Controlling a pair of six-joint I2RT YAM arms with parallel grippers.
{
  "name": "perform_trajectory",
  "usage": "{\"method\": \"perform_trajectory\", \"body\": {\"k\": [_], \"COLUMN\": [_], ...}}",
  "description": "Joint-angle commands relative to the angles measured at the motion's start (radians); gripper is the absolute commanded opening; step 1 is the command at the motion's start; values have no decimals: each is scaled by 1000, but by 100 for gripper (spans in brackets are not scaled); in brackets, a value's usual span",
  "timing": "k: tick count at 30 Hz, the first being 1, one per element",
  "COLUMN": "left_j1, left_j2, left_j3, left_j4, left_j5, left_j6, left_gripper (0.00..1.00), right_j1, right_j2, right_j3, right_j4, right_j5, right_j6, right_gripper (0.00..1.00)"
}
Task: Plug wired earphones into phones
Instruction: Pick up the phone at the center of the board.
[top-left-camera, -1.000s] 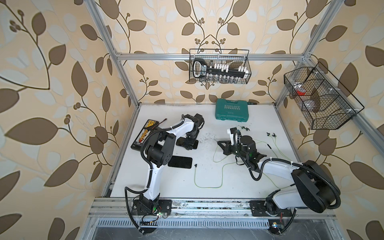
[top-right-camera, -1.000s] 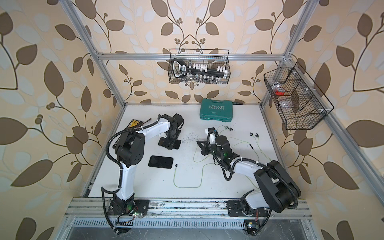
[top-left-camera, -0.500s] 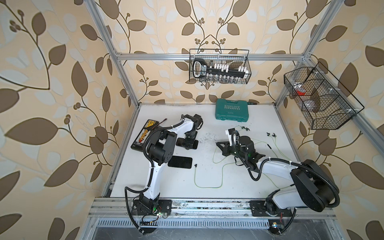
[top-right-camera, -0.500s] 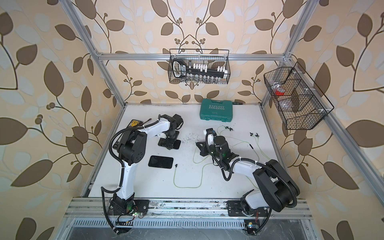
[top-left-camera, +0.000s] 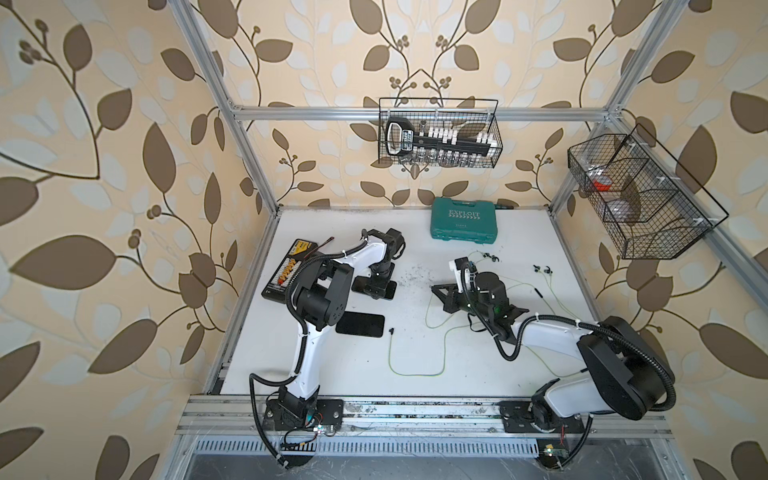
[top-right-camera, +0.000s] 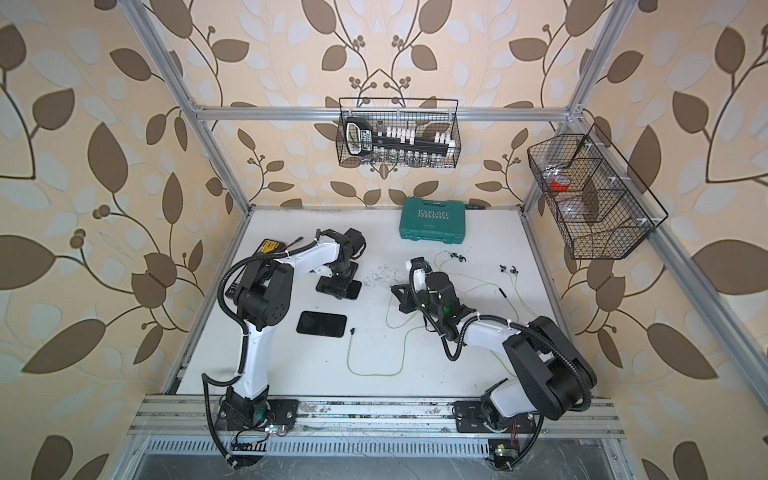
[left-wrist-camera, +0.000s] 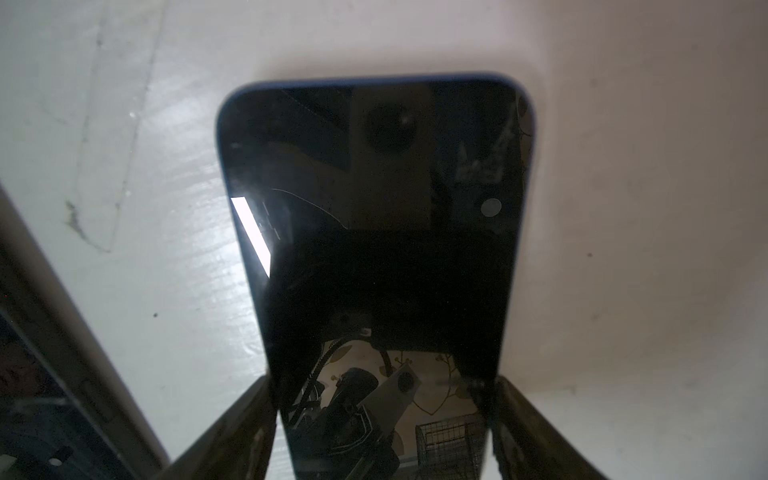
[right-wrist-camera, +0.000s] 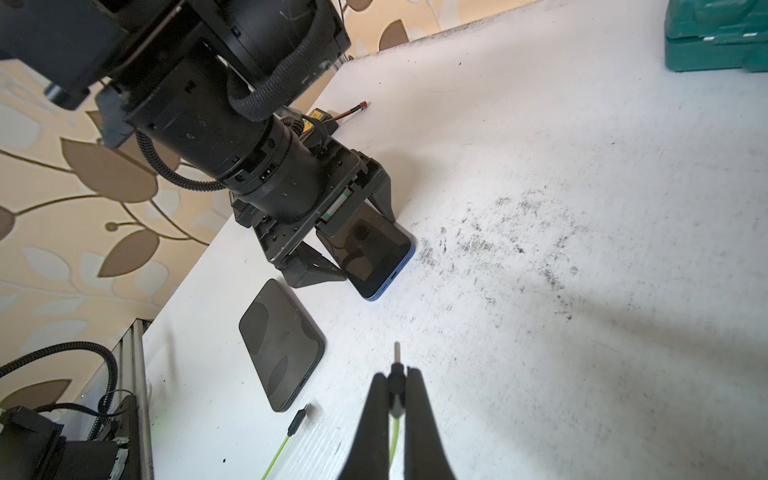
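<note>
Earphone plug (right-wrist-camera: 397, 360): right wrist view alone shows it clamped in right pincer (right-wrist-camera: 395, 376), lower centre. Glossy phone (left-wrist-camera: 382, 249): left wrist view shows left pincer (left-wrist-camera: 382, 386) gripping both long edges, flat on worktop (left-wrist-camera: 623, 208). Top views hide the right grip.

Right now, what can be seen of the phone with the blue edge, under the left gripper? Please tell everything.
The phone is a flat slab with rounded corners, a glossy black glass face and a blue frame. A small slot port shows in its short end. It lies face up, flat on the white table. The left gripper straddles it, its fingers seemingly pressed against the two long edges. The screen is dark and shows reflections.
</note>
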Motion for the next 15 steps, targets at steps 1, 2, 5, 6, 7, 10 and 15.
{"method": "perform_trajectory", "body": {"k": [1,2,5,6,7,10,15], "left_j1": [10,10,10,10,10,10,10], "left_j2": [7,9,11,11,9,2,-35], "left_j3": [-16,-14,-14,-13,-15,-24,-49], "left_j4": [-19,-20,-22,-22,-21,-8,23], "left_j5": [6,6,3,3,2,6,13], "left_j6": [2,4,7,7,7,11,10], "left_gripper": [78,78,76,75,74,70,67], "right_j1": [6,8,7,7,7,8,8], "right_j2": [11,12,13,13,12,12,14], "right_j3": [31,32,34,34,34,32,29], "right_j4": [-3,-3,-5,-6,-7,-5,9], "right_j5": [0,-2,-4,-4,-3,-8,-27], "right_j6": [-14,-14,-16,-16,-17,-16,-6], "right_gripper": [0,0,0,0,0,0,0]}}
